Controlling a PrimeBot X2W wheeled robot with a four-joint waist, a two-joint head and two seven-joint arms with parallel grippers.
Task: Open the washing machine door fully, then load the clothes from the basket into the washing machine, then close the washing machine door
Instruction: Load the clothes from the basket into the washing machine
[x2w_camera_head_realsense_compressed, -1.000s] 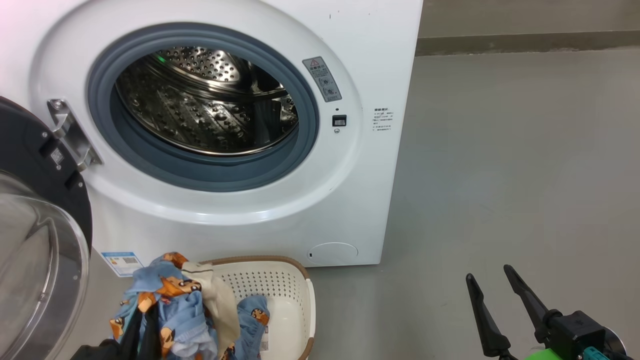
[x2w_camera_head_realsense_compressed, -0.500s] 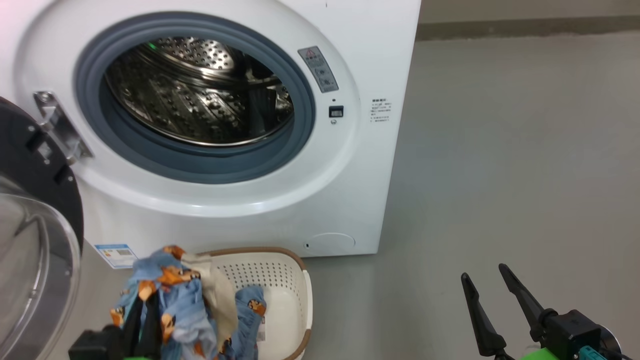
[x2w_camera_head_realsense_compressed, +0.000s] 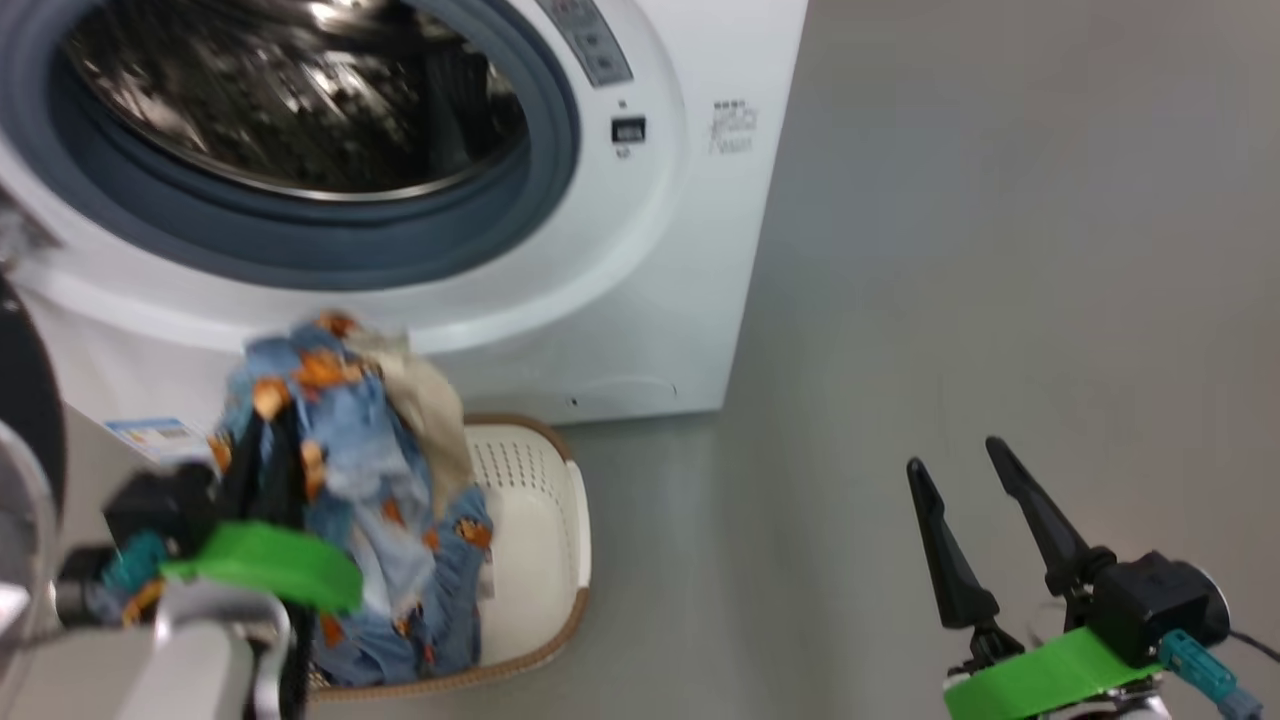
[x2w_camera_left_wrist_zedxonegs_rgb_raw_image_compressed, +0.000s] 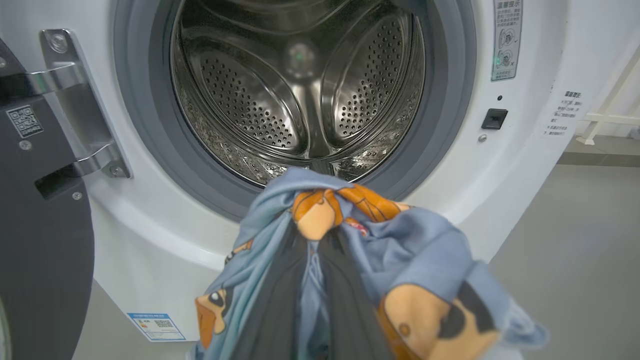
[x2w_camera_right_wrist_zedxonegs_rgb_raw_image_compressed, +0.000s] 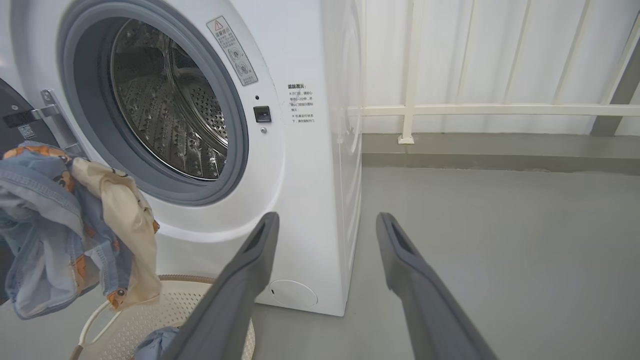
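Here the washer (x2w_camera_head_realsense_compressed: 650, 300) stands on the grey floor (x2w_camera_head_realsense_compressed: 1000, 250) with its door (x2w_camera_left_wrist_zedxonegs_rgb_raw_image_compressed: 40, 240) swung open at the left on a metal hinge (x2w_camera_left_wrist_zedxonegs_rgb_raw_image_compressed: 75, 105). The perforated steel drum (x2w_camera_left_wrist_zedxonegs_rgb_raw_image_compressed: 300, 90) shows inside the grey gasket (x2w_camera_left_wrist_zedxonegs_rgb_raw_image_compressed: 145, 130). A small white QR-code sticker (x2w_camera_left_wrist_zedxonegs_rgb_raw_image_compressed: 24, 121) sits on the door's black inner face near the hinge. At the upper right of the opening is a grey warning sticker (x2w_camera_left_wrist_zedxonegs_rgb_raw_image_compressed: 504, 40) with Chinese characters and round pictograms, and the right wrist view shows a red triangle at its top. Its writing is too small to read. Below it is the black latch socket (x2w_camera_left_wrist_zedxonegs_rgb_raw_image_compressed: 494, 119), and toward the front's right edge is a short block of black Chinese print (x2w_camera_left_wrist_zedxonegs_rgb_raw_image_compressed: 562, 112), also unreadable. A blue-edged label (x2w_camera_left_wrist_zedxonegs_rgb_raw_image_compressed: 155, 325) sits at the lower left corner of the front, its text too fine to make out. The basket (x2w_camera_head_realsense_compressed: 530, 540) rests on the floor just before the washer, below the opening. The left gripper (x2w_camera_left_wrist_zedxonegs_rgb_raw_image_compressed: 312, 237) has its jaws closed on the clothes (x2w_camera_head_realsense_compressed: 340, 440), blue cloth with orange figures and a cream part. The bundle is lifted above the basket's left side, in front of the opening's lower rim, hanging free of the blue cloth still in the basket. The right gripper (x2w_camera_head_realsense_compressed: 955, 455) is spread wide and holds nothing, over bare floor right of the washer, well apart from the basket. A green band (x2w_camera_head_realsense_compressed: 1040, 675) wraps its wrist. A white railing (x2w_camera_right_wrist_zedxonegs_rgb_raw_image_compressed: 410, 110) stands behind.
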